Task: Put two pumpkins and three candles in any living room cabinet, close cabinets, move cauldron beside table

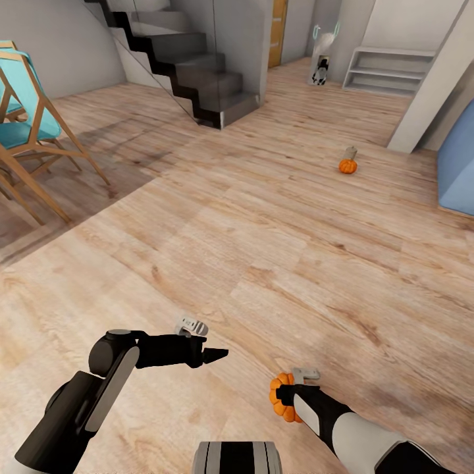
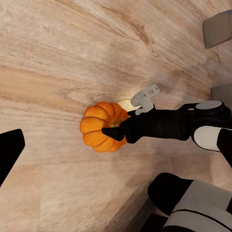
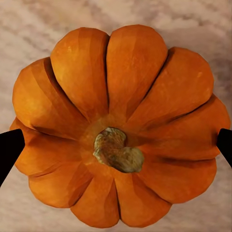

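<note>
Where pale wood-grain floor (image 1: 250,250) spreads wide before dark stairs (image 1: 191,72), a second ribbed pumpkin (image 1: 347,166) sits far off beside a grey candle (image 1: 350,153). From the left wrist, the right gripper (image 2: 114,133) meets the near pumpkin (image 2: 99,126). From the right wrist, spread fingertips (image 3: 9,150) flank its lobes without clamping; the left gripper's (image 1: 217,355) spread I cannot tell.

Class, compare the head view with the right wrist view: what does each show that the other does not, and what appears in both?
Head view alone: the left gripper held above the floor, a second pumpkin farther off with a candle right behind it, the dark staircase, a turquoise chair and a white shelf bench.

Right wrist view alone: the near pumpkin's stem from straight above, with dark fingertips at either side of the fruit.

Both: the near pumpkin at the right gripper, on the wood floor.
</note>
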